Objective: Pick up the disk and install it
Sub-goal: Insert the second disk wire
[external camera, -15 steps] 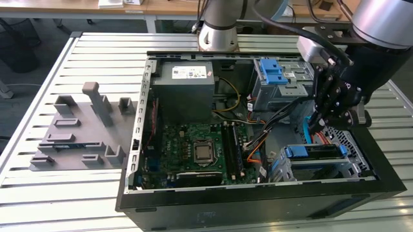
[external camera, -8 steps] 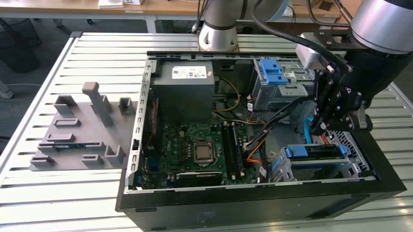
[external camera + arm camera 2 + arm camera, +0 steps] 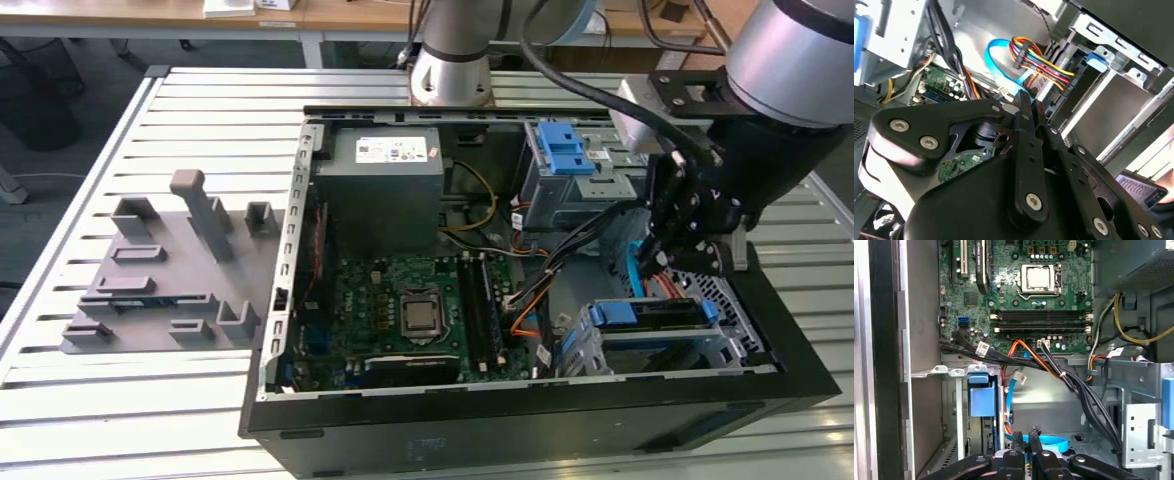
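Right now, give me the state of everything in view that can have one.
Computer case: open, side panel off.
Disk: sitting in the lower drive cage, not held.
Gripper: shut, holding the blue flat cable, just above the disk.
Processor socket: uncovered, no cooler on it.

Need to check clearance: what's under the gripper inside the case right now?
Under the gripper lie the rest of the curled blue flat cable it holds and the bare metal case floor. The linkage hides whatever sits directly beneath it.
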Tool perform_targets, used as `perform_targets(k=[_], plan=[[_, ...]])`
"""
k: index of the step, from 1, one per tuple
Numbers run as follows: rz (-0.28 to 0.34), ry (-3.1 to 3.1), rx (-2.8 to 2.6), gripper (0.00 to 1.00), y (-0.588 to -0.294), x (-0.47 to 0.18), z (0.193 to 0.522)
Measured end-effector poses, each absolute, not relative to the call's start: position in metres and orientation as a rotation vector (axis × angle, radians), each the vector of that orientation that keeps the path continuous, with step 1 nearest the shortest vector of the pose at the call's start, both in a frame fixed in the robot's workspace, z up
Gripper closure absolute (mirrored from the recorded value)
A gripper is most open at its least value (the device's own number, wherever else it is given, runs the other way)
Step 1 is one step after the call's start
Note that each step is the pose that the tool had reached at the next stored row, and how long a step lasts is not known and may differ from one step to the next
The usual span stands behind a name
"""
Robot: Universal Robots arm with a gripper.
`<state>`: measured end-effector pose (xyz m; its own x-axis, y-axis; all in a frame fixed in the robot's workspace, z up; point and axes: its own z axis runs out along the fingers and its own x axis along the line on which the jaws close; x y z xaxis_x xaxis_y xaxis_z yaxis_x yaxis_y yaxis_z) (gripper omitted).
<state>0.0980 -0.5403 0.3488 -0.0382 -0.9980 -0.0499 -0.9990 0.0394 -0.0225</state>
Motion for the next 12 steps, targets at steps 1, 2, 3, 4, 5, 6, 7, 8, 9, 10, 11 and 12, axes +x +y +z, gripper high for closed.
perform_targets(k=[1,2,3,4,5,6,7,8,9,10,11,12], plan=[[0.030,2.226,-2.141,0.84,-0.543,0.098,0.347],[0.031,2.226,-2.141,0.84,-0.545,0.098,0.346],[0.032,2.225,-2.141,0.84,-0.547,0.098,0.345],[0.033,2.225,-2.140,0.84,-0.550,0.098,0.344],[0.034,2.225,-2.140,0.84,-0.552,0.098,0.343],[0.034,2.224,-2.139,0.84,-0.553,0.098,0.342],[0.034,2.224,-2.139,0.84,-0.553,0.098,0.342],[0.034,2.224,-2.140,0.84,-0.553,0.098,0.342],[0.034,2.224,-2.140,0.84,-0.553,0.098,0.342],[0.034,2.224,-2.139,0.84,-0.553,0.098,0.343],[0.041,2.221,-2.136,0.84,-0.553,0.098,0.343],[0.054,2.215,-2.130,0.84,-0.554,0.098,0.342]])
